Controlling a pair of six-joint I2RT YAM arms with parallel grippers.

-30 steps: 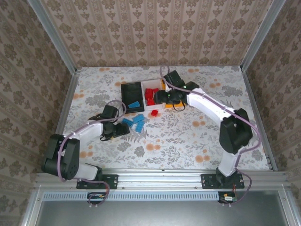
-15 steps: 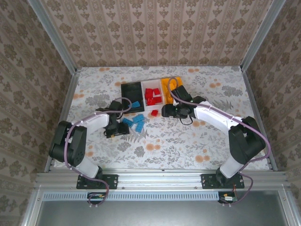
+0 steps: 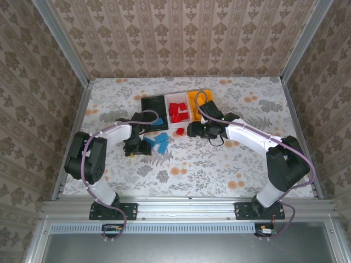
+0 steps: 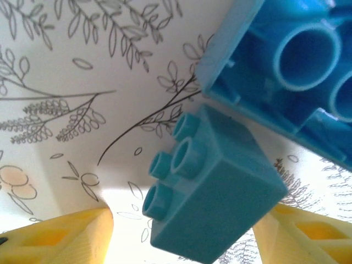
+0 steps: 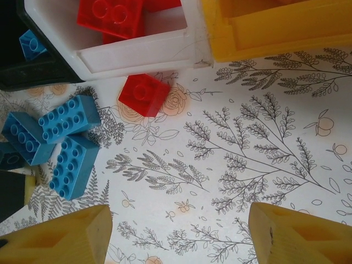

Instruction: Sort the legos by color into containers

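Both arms have shifted: the left has turned in place over the blue pile, and the right has backed off the bins. Left gripper [image 4: 184, 225] straddles a small blue brick [image 4: 214, 187], yellow fingers [image 4: 60, 239] partway open, one on either side. No clamp on it yet that I can see. That brick lies tipped on its side on the table [image 4: 66, 66], just beside a bigger blue brick [image 4: 286, 60] with its hollow underside showing.

I judge it light, hard and slick. I want the flat side walls, not the studs, or it may twist out.

Right gripper [image 5: 179, 225] hangs partway open and empty over bare table, near the loose red brick [image 5: 144, 94] just beside the white bin [image 5: 137, 55].

Count: three bins, with the black bin [image 3: 152, 105] and yellow bin [image 3: 193, 98] flanking the white. One red loose. Blue ones loose, about five, and I can't count them exactly. One blue piece [image 5: 30, 44] sits in the black bin. Several red bricks [image 5: 110, 14] lie in the white.
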